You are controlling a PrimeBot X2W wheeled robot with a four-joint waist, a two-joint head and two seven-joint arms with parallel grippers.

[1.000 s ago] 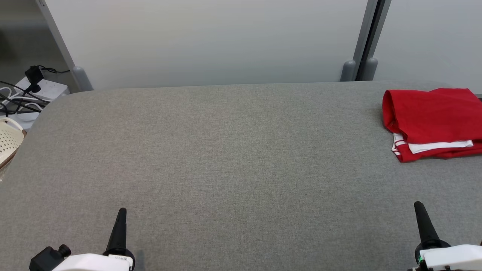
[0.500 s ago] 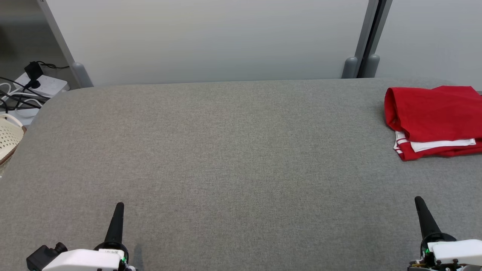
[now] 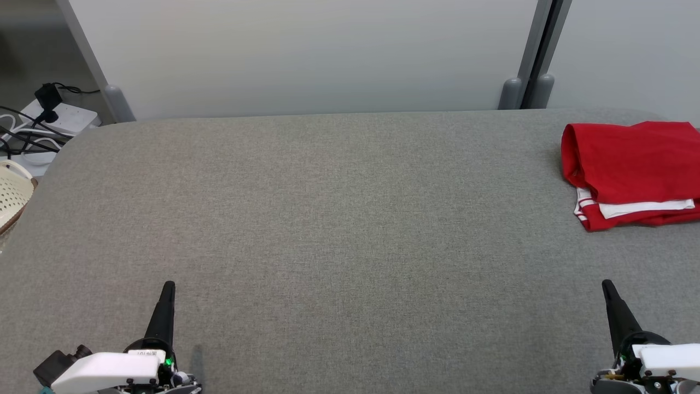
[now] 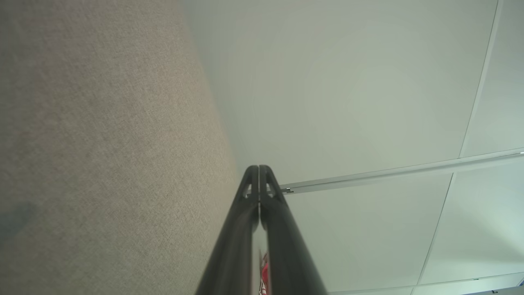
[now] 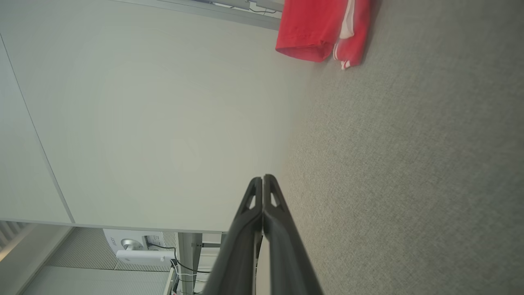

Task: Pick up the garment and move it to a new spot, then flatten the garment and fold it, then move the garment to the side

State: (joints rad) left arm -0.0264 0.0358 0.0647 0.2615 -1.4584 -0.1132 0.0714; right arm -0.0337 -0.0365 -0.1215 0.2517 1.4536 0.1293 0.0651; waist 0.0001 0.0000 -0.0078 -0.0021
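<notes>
Fingers pinched together and empty on both the left gripper [image 3: 167, 290] and right gripper [image 3: 607, 287], with the folded red garment [image 3: 634, 161] lying crosswise at the table's [image 3: 350, 219] far right, ahead of the right gripper, so that arm's nearer.

Left arm [image 3: 104, 372], right arm [image 3: 664, 358]: jaws closed

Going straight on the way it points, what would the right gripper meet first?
Probably the pale wall panel: the right gripper points across bare grey table, and the folded red garment lies just aside of that line, though depth is unclear.
</notes>
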